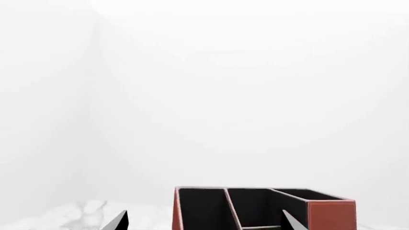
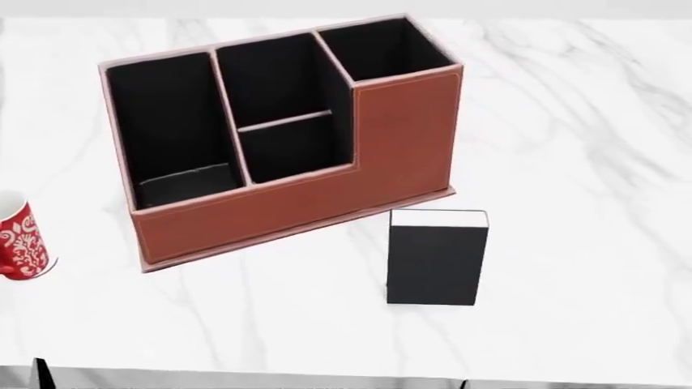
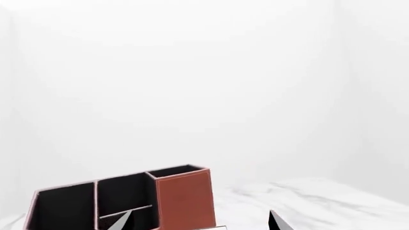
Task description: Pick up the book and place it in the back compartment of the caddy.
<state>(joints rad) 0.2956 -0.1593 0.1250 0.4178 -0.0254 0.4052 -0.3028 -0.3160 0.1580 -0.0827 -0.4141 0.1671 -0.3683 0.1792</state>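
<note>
Black and unmarked, the book (image 2: 437, 258) is standing upright on the marble desk (image 2: 584, 146), just in front of the caddy (image 2: 292, 203) near its tall right corner, not touching it. That reddish-brown caddy is sitting angled, its small back compartment (image 2: 275, 81) lying behind the short cross divider. A red patterned mug (image 2: 19, 243) is peeking in at the left edge. Both the left claw (image 1: 203, 221) and right claw (image 3: 199, 221) are hanging spread apart, gripping nothing.
</note>
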